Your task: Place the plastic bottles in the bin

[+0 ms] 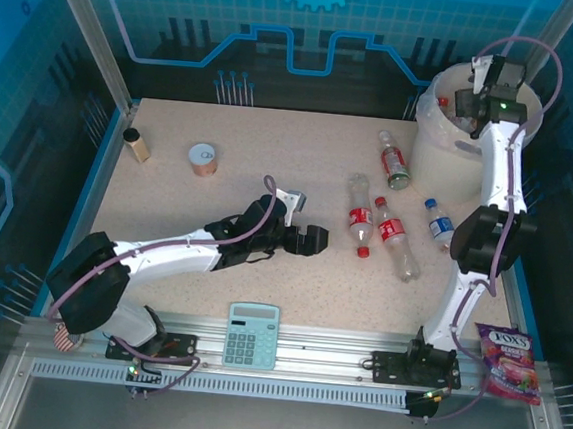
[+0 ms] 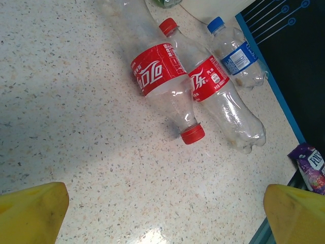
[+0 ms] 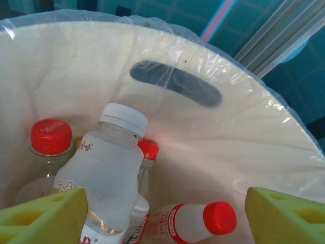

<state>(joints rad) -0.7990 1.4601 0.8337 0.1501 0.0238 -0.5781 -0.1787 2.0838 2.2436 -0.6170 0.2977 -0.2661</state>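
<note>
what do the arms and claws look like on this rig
The left arm and right arm are white tubes with black joints, each trailed by a lilac cable. The left claw and right claw are black, with wedge-shaped yellow pads on the fingers.

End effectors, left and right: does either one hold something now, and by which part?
Nothing is held. The left end effector is open above the table; the right end effector is open over the bin.
</note>
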